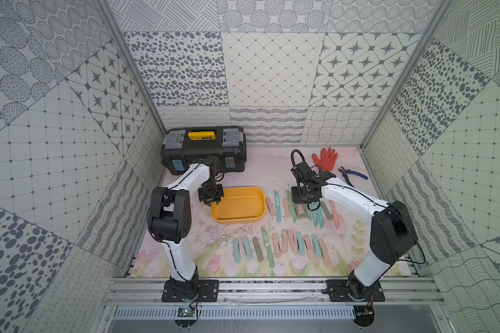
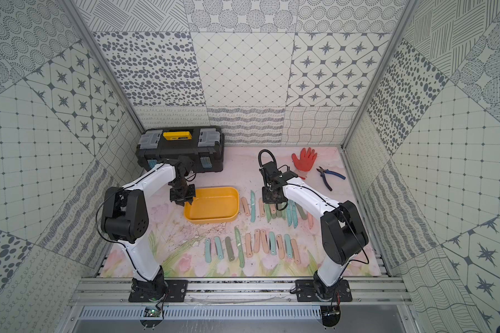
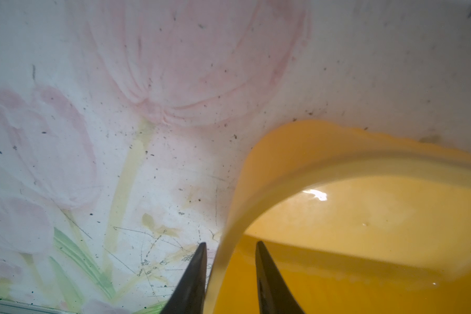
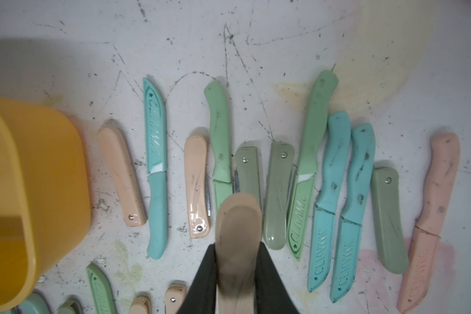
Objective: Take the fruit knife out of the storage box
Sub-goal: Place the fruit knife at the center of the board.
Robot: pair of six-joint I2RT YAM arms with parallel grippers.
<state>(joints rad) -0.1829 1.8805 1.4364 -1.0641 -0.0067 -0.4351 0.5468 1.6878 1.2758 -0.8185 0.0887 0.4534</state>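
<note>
Where the right gripper [image 4: 237,254] enters at the bottom centre of its wrist view, its two black fingers are clamped on the knife [image 4: 238,217]. This is a folded one, tan, smooth and smudged dark, with a rounded end. Its long axis runs straight up the frame from between the fingers, rounded end toward the centre; the other end is hidden at the bottom edge. It is out of the box [image 4: 38,168], which fills the left of that frame. It hangs over the loose knives [image 4: 157,163], covering the ends of a green one and a grey-green one. These lie crowded side by side on the scratched mat [image 4: 256,49].

In a top view a second row [image 1: 280,245] lies lower in the frame. Left of centre, the box is yellow, shallow and bare inside. The left gripper [image 1: 212,203] straddles its upper left corner, one finger outside the wall and one inside; whether they pinch it I cannot tell. Higher up sit a black toolbox [image 1: 205,150], a red glove [image 1: 325,158] and pliers [image 1: 351,176].
</note>
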